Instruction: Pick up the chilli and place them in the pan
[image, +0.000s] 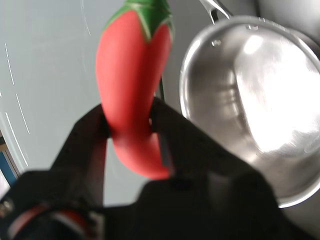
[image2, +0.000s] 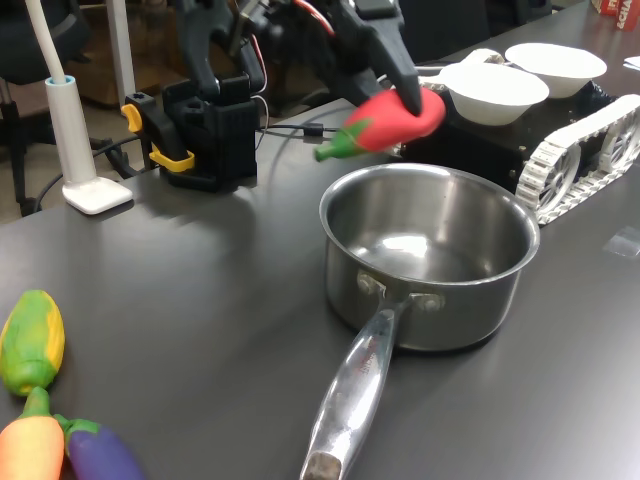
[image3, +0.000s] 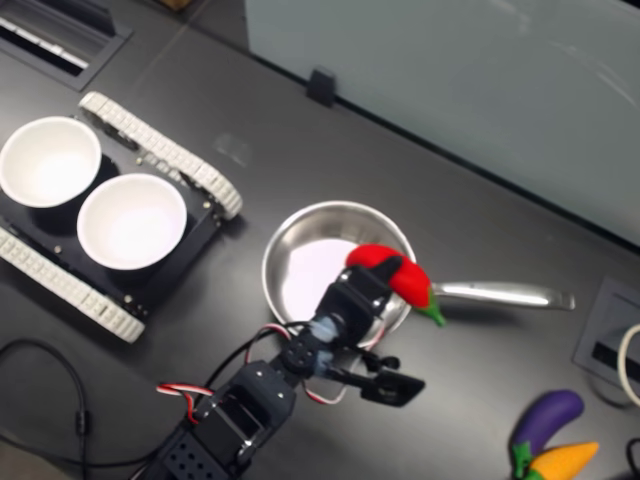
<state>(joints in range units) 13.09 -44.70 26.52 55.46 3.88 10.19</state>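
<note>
Wrist view showed the gripper (image: 131, 131) clamped on the chilli (image: 135, 90), its two black fingers (image: 85, 145) pressing the red body from either side near the narrow end. The green stem cap pointed away from the camera. The pan (image: 260, 105) lay just beside the chilli, its shiny inside bare and bright with glare, and the start of its handle showed at the far rim.

First exterior view showed the chilli (image2: 395, 118) held in the air above the pan's (image2: 428, 258) far rim, clear of the metal, green cap pointing toward the first exterior view's left. The gripper (image2: 405, 95) came down onto it from behind the pan, one dark finger lying across the red body. The pan's handle ran toward the camera. Behind the pan stood a tracked vehicle (image2: 575, 150) carrying two white bowls (image2: 495, 90). Well away from the pan, at the first exterior view's lower left, lay a corn toy (image2: 32, 340), a carrot toy (image2: 30, 450) and an eggplant toy (image2: 100, 455).

Second exterior view, from overhead, showed the chilli (image3: 395, 272) over the pan's (image3: 300, 275) rim on the handle side, the gripper (image3: 375, 285) gripping it, green tip pointing along the handle. The white bowls (image3: 130, 220) sat well apart from the pan, toward the second exterior view's left.
</note>
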